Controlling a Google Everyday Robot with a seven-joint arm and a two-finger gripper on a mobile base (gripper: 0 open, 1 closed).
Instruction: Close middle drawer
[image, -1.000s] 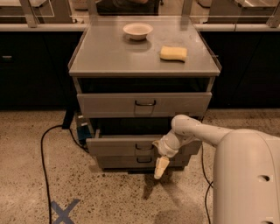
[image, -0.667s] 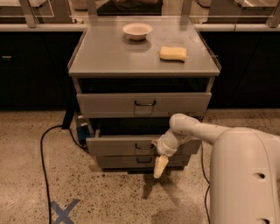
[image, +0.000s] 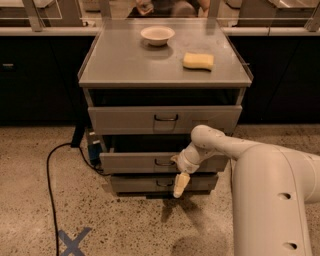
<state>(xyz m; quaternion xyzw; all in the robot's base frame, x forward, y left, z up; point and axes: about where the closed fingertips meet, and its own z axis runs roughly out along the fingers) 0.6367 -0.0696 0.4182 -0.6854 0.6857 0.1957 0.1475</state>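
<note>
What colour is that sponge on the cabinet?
The sponge is yellow, camera view; the gripper hangs before the bottom drawer.

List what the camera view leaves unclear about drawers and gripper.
Camera view:
- Interior of the middle drawer: dark, shadowed beneath the top drawer.
- The gripper, hanging before the bottom drawer: contact with the middle drawer front hidden by the wrist.
- The robot arm: cut off by right and bottom edges.

The robot's white arm (image: 260, 165) comes in from the lower right, bends at the wrist (image: 192, 156) and turns downward. Its end effector (image: 181, 185) hangs pointing down at a slant, well below the front edge of the worktop (image: 125, 65), a little right of that edge's middle.
</note>
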